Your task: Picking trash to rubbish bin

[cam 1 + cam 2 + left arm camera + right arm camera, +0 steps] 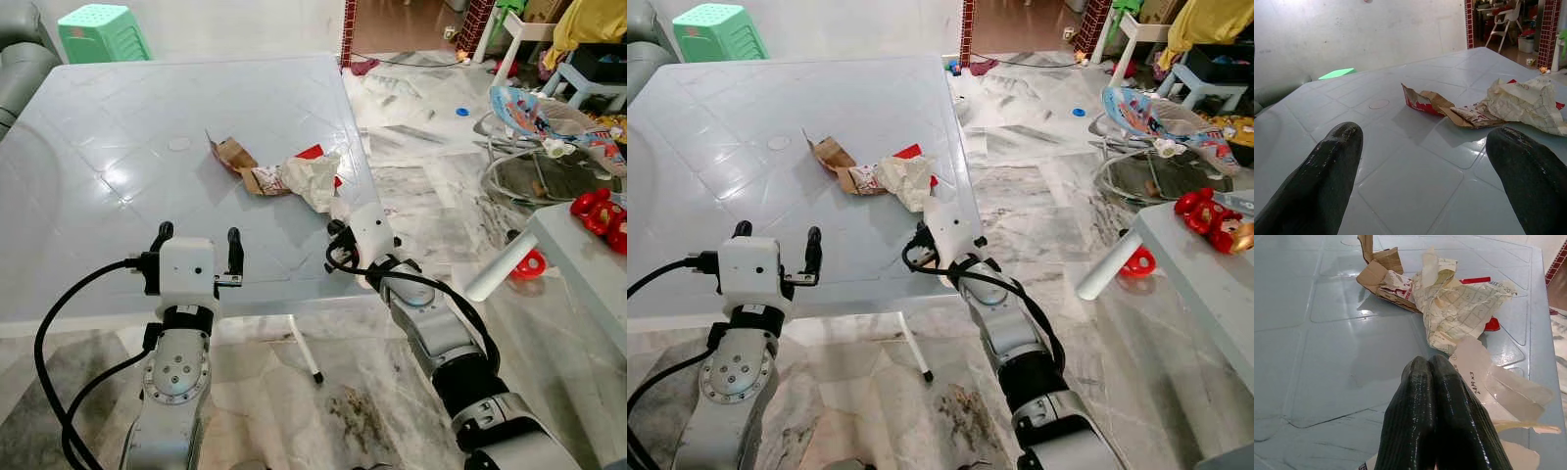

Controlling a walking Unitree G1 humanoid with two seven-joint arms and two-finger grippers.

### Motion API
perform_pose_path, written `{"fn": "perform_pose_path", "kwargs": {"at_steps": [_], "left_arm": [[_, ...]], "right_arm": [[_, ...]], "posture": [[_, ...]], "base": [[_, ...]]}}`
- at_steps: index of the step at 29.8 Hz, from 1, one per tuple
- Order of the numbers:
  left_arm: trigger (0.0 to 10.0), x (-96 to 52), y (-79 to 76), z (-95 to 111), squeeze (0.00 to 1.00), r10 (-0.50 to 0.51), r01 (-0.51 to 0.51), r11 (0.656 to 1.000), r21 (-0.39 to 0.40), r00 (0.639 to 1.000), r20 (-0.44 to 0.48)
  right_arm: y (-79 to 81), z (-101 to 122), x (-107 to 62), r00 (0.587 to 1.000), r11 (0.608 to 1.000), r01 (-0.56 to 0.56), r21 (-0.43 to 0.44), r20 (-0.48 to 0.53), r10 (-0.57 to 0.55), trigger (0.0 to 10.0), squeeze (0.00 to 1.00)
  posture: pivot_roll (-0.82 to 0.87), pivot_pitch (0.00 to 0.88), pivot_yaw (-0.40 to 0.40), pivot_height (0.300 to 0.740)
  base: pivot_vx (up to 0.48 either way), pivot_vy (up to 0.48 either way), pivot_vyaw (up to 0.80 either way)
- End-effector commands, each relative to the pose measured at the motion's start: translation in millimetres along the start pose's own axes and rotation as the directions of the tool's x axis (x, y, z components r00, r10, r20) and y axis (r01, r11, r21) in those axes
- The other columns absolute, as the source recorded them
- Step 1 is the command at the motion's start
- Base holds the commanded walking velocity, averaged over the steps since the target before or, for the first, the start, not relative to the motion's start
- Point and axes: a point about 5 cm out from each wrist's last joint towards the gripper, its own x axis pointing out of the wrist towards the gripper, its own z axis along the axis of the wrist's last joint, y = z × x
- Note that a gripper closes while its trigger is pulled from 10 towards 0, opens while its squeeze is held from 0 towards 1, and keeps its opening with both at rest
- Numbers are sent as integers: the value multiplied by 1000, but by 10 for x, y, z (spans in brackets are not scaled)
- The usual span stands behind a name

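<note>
Crumpled white paper and torn brown cardboard, the trash point(294, 174), lie on the pale grey tabletop point(118, 196) toward its 3 o'clock edge. The right gripper point(1432, 377), jaws pressed together, sits just short of it; the left gripper point(196, 245) hovers spread at 6 o'clock. Likely the reach step: next, open and close on the paper.
</note>
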Motion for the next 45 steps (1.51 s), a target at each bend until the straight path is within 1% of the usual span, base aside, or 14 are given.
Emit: {"fn": "perform_pose_path", "kwargs": {"at_steps": [1,4,5,10,19,22,27,28,29,31,32,34,41,45], "left_arm": [[10000,2,-1,-26,0,12,-12,1000,10,1000,-6],[10000,8,2,-24,0,15,-15,1000,14,1000,-3],[10000,12,6,-19,0,18,-18,1000,16,1000,0],[10000,14,18,-16,0,26,-26,999,22,1000,3],[10000,25,16,-8,0,34,-34,999,26,999,10],[10000,43,20,-4,0,37,-37,999,29,999,13],[10000,55,23,4,0,39,-40,999,29,999,19],[10000,57,22,4,0,39,-40,999,28,999,19],[10000,58,19,4,0,39,-40,999,26,999,21],[10000,58,18,3,0,39,-40,999,26,999,21],[10000,59,16,1,0,39,-40,999,25,999,21],[10000,57,-4,-16,0,31,-31,999,22,999,16],[10000,18,-54,-150,0,-13,15,999,46,999,-34],[10000,-39,-91,-228,0,-72,73,997,29,996,-56]], "right_arm": [[28,77,-6,999,1000,-21,18,48,20,0,0],[57,139,-7,996,999,-38,29,87,35,0,0],[64,205,-10,992,998,-41,37,124,36,0,0],[73,376,-9,978,997,-50,51,203,38,0,0],[66,690,-26,949,997,-55,60,314,34,0,0],[47,747,-42,944,997,-49,54,329,28,0,0],[4,715,-78,949,999,-27,40,316,13,0,0],[-20,680,-86,954,999,-13,35,299,2,3059,816],[-57,631,-102,961,1000,10,29,276,-17,8784,1000],[-68,620,-111,963,999,18,27,269,-24,8784,1000],[-81,601,-121,966,1000,27,8,257,-28,10000,1000],[-133,537,-144,974,998,57,-39,222,-47,10000,1000],[-206,336,-191,989,994,83,-65,126,-74,10000,1000],[-229,270,-223,992,994,87,-73,99,-79,10000,1000]], "posture": [[95,110,-58,740],[94,111,-58,740],[94,111,-58,740],[94,112,-58,740],[89,110,-58,740],[87,107,-57,740],[84,104,-57,740],[82,103,-58,740],[82,103,-58,740],[82,103,-58,740],[82,103,-58,740],[78,100,-58,740],[79,98,-54,740],[77,99,-57,740]], "base": [[0,0,0],[0,0,0],[0,0,0],[0,0,0],[0,0,0],[0,0,0],[0,0,0],[0,0,0],[0,0,0],[0,0,0],[0,0,0],[0,0,0],[0,0,0],[0,0,0]]}}
